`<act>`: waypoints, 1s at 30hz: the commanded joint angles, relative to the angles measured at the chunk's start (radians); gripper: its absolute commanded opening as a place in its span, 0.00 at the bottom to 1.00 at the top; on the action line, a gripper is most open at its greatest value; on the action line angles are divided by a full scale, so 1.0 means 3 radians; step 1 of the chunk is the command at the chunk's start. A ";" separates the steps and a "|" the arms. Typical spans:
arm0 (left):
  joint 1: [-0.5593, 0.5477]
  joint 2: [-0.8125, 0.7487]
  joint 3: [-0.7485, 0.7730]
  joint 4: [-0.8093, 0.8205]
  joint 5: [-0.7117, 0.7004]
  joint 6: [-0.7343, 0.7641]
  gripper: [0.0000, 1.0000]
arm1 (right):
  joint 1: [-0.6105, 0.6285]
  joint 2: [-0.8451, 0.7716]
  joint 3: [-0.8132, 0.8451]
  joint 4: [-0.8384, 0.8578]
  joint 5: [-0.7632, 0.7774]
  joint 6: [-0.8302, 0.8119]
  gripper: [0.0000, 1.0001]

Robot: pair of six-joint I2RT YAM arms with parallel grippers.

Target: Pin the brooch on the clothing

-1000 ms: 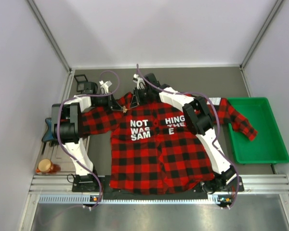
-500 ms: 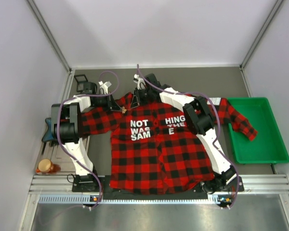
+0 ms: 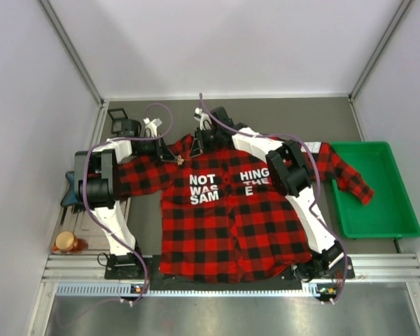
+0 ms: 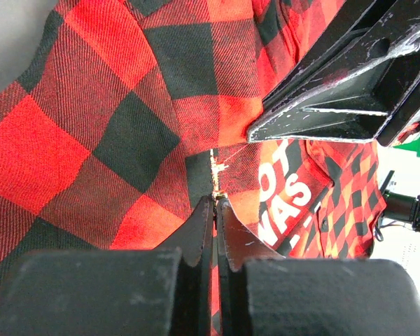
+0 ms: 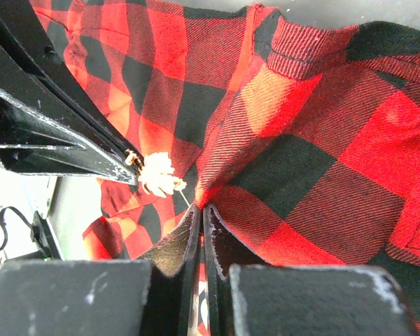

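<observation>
The left tool (image 4: pixel 213 204), closed on the pale brooch (image 5: pixel 156 175) at its tip, met the right tool (image 5: pixel 199 210) pinching a plaid shirt (image 5: pixel 301 147) fold (just beside it), so the pin probably needed a slow, square push through taut cloth.

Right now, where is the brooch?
Left of centre in the right wrist view: the brooch, at the tip of the left gripper, on the plaid shirt.

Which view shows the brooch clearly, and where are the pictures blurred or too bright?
Top external view: even light, sharp, but the brooch is a mere speck. Right wrist view: the brooch shows best, pale and slightly washed out, against sharp shirt weave. Left wrist view: fabric sharp, bottom of the frame soft, right edge overexposed.
</observation>
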 commanded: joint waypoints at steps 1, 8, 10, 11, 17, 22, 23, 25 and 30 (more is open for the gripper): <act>-0.0042 0.0071 0.0140 0.0078 0.0107 -0.0021 0.00 | -0.0023 -0.0267 0.0006 0.0152 -0.0073 0.0053 0.00; -0.0113 0.0112 0.0165 0.0119 0.0123 -0.0067 0.00 | -0.0028 -0.0262 0.0011 0.0167 -0.0063 0.0073 0.00; -0.0118 0.0127 0.0176 0.0119 0.0118 -0.0072 0.00 | -0.0023 -0.0262 0.0016 0.0167 -0.0058 0.0084 0.00; -0.0123 0.0127 0.0171 0.0124 0.0128 -0.0077 0.00 | -0.0028 -0.0262 0.0016 0.0167 -0.0058 0.0079 0.00; -0.0154 0.0132 0.0150 0.0195 0.0189 -0.0149 0.00 | -0.0023 -0.0247 0.0027 0.0177 -0.0058 0.0109 0.00; -0.0180 0.0137 0.0125 0.0323 0.0306 -0.0251 0.00 | -0.0018 -0.0231 0.0032 0.0193 -0.0078 0.0119 0.00; -0.0175 0.0142 0.0114 0.0348 0.0327 -0.0292 0.00 | -0.0018 -0.0231 0.0037 0.0198 -0.0088 0.0125 0.00; -0.0180 0.0152 0.0109 0.0354 0.0358 -0.0308 0.00 | -0.0018 -0.0231 0.0042 0.0198 -0.0119 0.0130 0.00; -0.0175 0.0188 0.0104 0.0262 0.0363 -0.0226 0.00 | -0.0058 -0.0292 0.0012 0.0187 -0.0226 0.0058 0.12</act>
